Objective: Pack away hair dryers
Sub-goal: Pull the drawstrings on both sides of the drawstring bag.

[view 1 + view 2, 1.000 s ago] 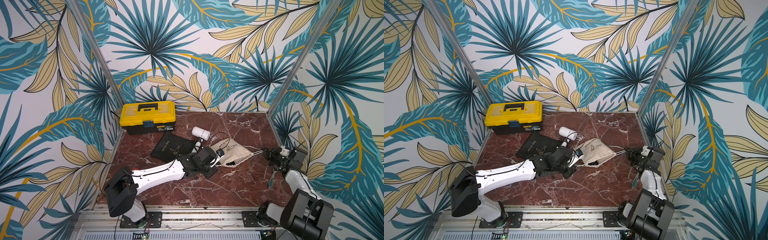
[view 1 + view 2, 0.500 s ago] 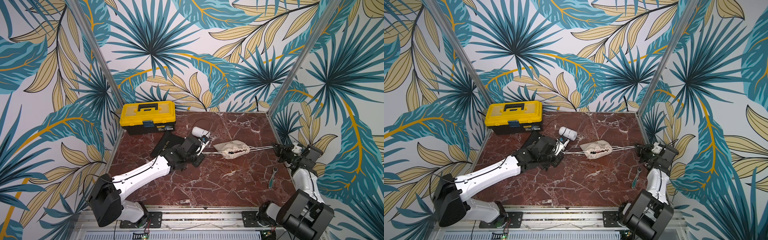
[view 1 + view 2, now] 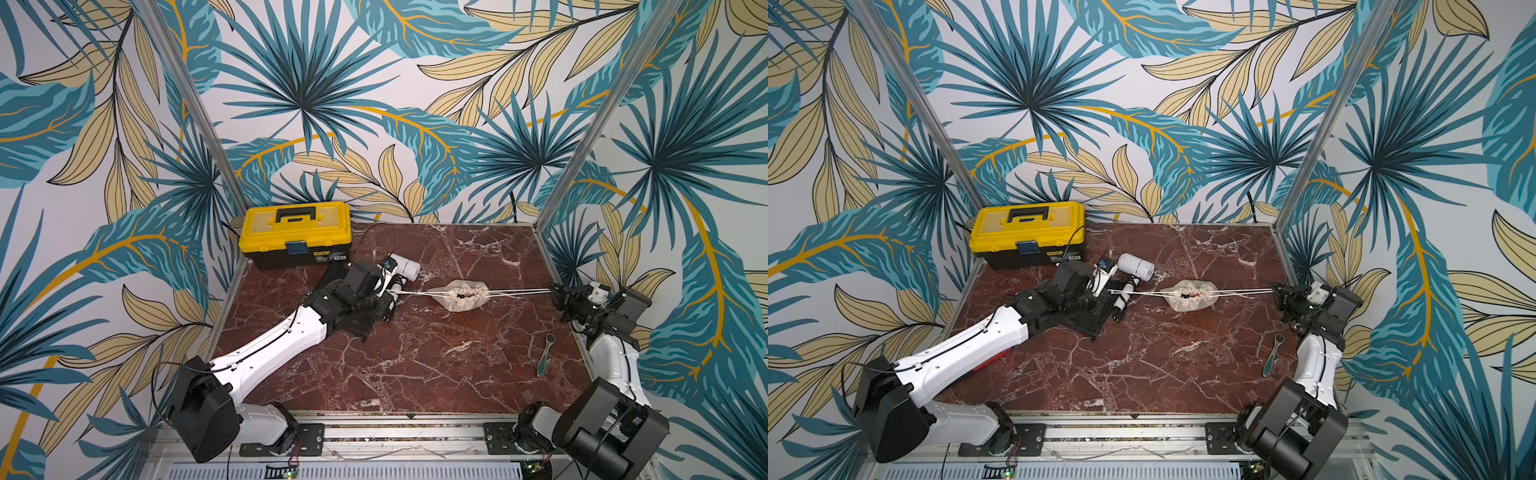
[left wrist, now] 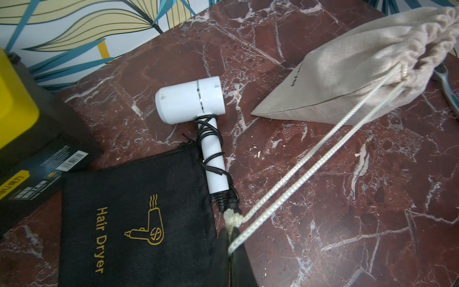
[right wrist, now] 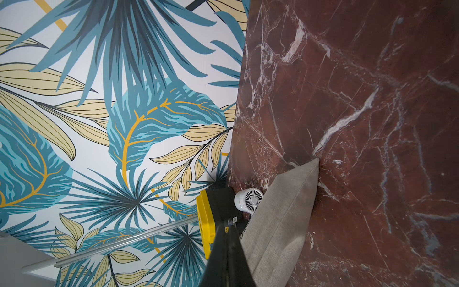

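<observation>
Drawn apart since earlier, left gripper [image 3: 392,293] and right gripper [image 3: 553,289] clamp the beige bag [image 3: 461,301] by its taut drawstrings [image 3: 515,292]. The white dryer [image 3: 405,266] lies flat, handle pointing frontward, barrel crosswise.

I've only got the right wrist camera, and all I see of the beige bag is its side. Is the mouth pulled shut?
Observer: Nearly. In both top views the beige bag has its mouth gathered down to a small dark gap.
Operator: What's pulling on the side away from me?
Observer: The left pincer. It is shut on the drawstring just behind the knot, and the line runs taut from there to the bag.
</observation>
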You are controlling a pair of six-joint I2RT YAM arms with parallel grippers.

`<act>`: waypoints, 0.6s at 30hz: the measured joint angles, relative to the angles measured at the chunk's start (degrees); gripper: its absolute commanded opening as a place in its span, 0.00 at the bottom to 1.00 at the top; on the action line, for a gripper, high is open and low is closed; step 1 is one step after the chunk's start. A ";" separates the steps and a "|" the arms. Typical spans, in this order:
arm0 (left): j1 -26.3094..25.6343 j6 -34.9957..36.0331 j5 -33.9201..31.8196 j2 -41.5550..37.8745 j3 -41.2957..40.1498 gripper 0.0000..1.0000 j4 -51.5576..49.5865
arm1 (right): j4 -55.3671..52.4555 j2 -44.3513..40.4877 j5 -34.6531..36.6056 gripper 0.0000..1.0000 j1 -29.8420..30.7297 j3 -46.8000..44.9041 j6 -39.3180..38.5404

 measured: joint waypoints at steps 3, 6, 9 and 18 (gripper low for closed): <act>2.36 0.00 0.63 -0.83 0.00 0.00 -0.04 | -0.59 0.42 -0.07 0.00 -0.24 0.42 -0.02; 4.42 0.00 1.27 -1.49 -0.02 0.00 -0.11 | -1.25 0.68 -0.20 0.00 -0.39 0.68 -0.28; 6.08 -0.02 2.21 -1.86 -0.28 0.00 -0.13 | -1.88 0.68 -0.35 0.00 -0.48 0.72 -0.50; 8.66 -0.20 4.68 -2.12 -1.57 0.00 -0.17 | -2.73 0.72 -1.31 0.00 -0.63 1.09 -0.79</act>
